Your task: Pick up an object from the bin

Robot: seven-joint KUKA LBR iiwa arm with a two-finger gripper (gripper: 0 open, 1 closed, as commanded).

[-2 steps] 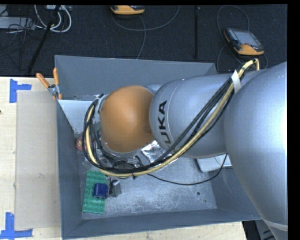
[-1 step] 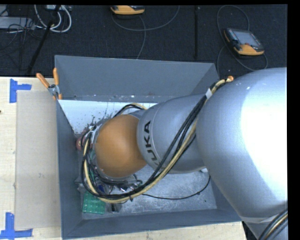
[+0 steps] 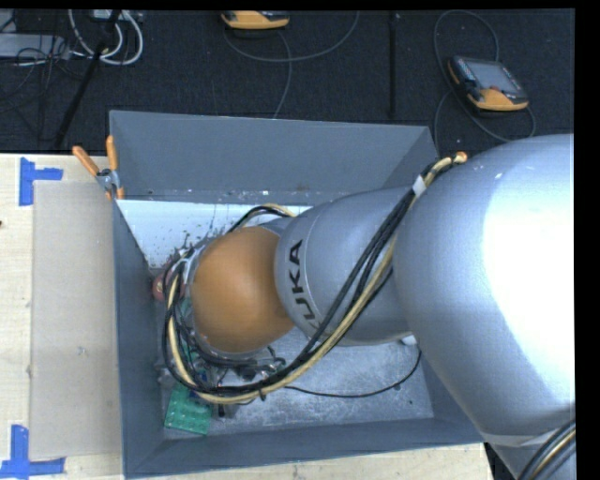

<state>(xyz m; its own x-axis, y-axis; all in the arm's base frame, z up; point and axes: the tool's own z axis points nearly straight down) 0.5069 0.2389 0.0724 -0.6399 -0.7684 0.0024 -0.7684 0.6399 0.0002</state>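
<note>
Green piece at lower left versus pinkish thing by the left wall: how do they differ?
The green piece looks flat, mostly in the open; the pinkish thing looks rounded, largely hidden behind cables. The green piece lies lower in the view, the pinkish thing higher. Both lie beside the orange cover.

1. A dark, finely textured surface (image 3: 309, 84) spans the far part of the scene; whether it is floor or matting cannot be told.
2. At its far left corner lies a tangle of white cables (image 3: 120, 39) among darker ones.
3. An orange-and-grey handheld device (image 3: 255, 18) lies at the far edge, near the middle.
4. A second orange-and-grey unit (image 3: 487, 82) lies toward the right, with a thin black cable (image 3: 435, 39) looping beside it.
5. The light is uneven but casts no hard shadows.
</note>
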